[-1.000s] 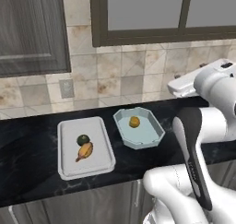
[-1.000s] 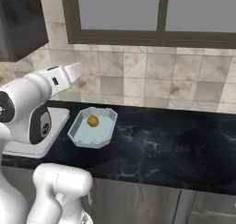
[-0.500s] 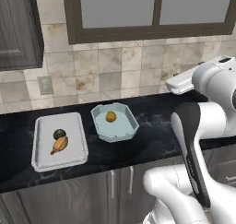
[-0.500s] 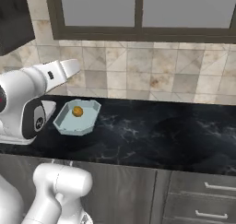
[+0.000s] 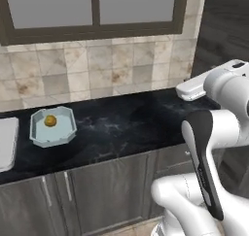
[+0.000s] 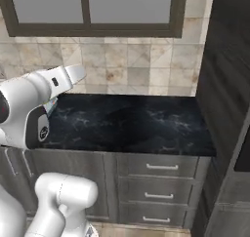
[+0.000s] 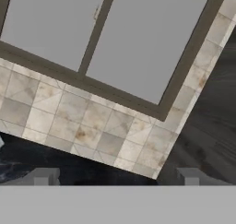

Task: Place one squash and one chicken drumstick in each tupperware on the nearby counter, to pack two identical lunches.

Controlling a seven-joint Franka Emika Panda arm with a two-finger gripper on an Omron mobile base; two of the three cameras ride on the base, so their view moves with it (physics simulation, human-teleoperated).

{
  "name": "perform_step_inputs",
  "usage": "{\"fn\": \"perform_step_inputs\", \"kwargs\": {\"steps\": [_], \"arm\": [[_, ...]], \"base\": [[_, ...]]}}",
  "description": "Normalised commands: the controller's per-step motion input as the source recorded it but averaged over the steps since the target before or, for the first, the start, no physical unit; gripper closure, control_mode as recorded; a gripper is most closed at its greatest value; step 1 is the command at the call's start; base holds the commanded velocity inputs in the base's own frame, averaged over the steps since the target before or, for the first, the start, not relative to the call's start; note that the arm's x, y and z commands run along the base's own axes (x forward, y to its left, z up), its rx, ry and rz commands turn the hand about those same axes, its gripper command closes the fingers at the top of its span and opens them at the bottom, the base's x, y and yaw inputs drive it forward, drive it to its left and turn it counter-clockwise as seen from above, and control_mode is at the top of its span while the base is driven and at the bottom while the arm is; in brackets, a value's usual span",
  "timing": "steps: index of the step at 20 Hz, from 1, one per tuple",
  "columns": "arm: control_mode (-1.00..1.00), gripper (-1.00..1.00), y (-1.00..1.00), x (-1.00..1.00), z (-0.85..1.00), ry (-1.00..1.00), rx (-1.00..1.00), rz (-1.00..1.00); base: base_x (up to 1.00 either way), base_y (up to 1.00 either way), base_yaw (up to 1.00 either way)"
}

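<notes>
We see a black stone bench [image 5: 131, 128] w/ faint grey marbling, running left to right under a tiled wall [image 5: 97, 70] and a dark-framed window [image 5: 92, 9]. Dark grey cabinets [image 5: 97, 191] sit below it; in the right base view there are drawers [image 6: 161, 182] w/ pale handles under its right part. A tall dark cabinet [image 6: 224, 85] closes off the bench's right end.

Our white arm [image 5: 209, 147] rises at lower right of the left base view, its upper link reaching over the bench's right end. In the right base view the arm [image 6: 29, 109] is at left, pointing toward the wall.

On the bench's left part, in the left base view, sits the pale-blue octagonal tub [image 5: 39, 135], upright, open. Inside it, near the middle, lies one yellow-orange squash [image 5: 50, 121]. We can make out nothing else in it. At the far left edge, a sliver of the white rect. tub [image 5: 6, 145] shows, just beside the blue one but not touching; its contents are cut off by the frame. In the right base view a small bit of blue tub [image 6: 51, 105] peeks from behind the arm.

The claw [image 7: 117, 174] shows in the hand view: two grey finger tips [image 7: 44, 176] set wide apart, nothing between them, so released. It's aimed at wall tiles and window, w/ a strip of bench below, well apart from both tubs.
</notes>
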Motion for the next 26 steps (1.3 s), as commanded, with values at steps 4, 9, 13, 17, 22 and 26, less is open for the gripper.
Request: {"fn": "perform_step_inputs", "kwargs": {"steps": [4, 9, 13, 17, 22, 26], "arm": [[1.0, -1.0, 0.0, 0.0, 0.0, 0.0, 0.0, 0.0], [1.0, -1.0, 0.0, 0.0, 0.0, 0.0, 0.0, 0.0], [1.0, -1.0, 0.0, 0.0, 0.0, 0.0, 0.0, 0.0], [1.0, -1.0, 0.0, 0.0, 0.0, 0.0, 0.0, 0.0], [1.0, -1.0, 0.0, 0.0, 0.0, 0.0, 0.0, 0.0], [1.0, -1.0, 0.0, 0.0, 0.0, 0.0, 0.0, 0.0]], "base": [[0.0, -1.0, -0.14], [0.01, -1.0, -0.15], [0.0, -1.0, -0.18], [0.0, -1.0, -0.19], [0.0, -1.0, -0.1], [0.0, -1.0, 0.0]]}}
